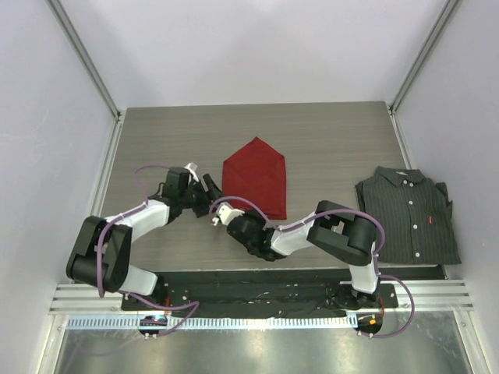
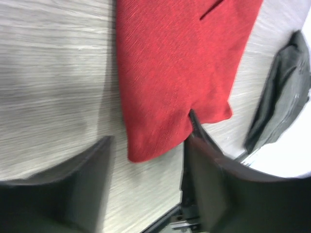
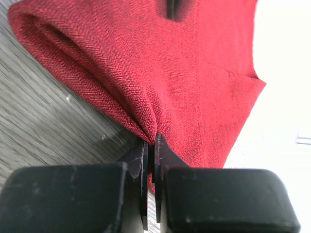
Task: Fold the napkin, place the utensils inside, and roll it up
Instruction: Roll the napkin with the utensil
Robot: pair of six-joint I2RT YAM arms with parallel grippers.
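The deep-red napkin point(image 1: 255, 176) lies folded on the table's middle, with a pointed far end. My right gripper point(image 1: 225, 206) is at the middle of its near edge. In the right wrist view the gripper point(image 3: 154, 141) is shut on a pinched fold of the napkin point(image 3: 160, 63). My left gripper point(image 1: 210, 187) is just left of the napkin's left edge. In the left wrist view the gripper point(image 2: 148, 162) is open and empty, with the napkin's corner point(image 2: 170, 77) between and beyond its fingers point(image 2: 95, 167). No utensils are in view.
A dark pinstriped shirt point(image 1: 409, 214) lies folded at the table's right side; it also shows in the left wrist view point(image 2: 282, 92). The two forearms lie close together by the napkin's near edge. Walls enclose the table on three sides.
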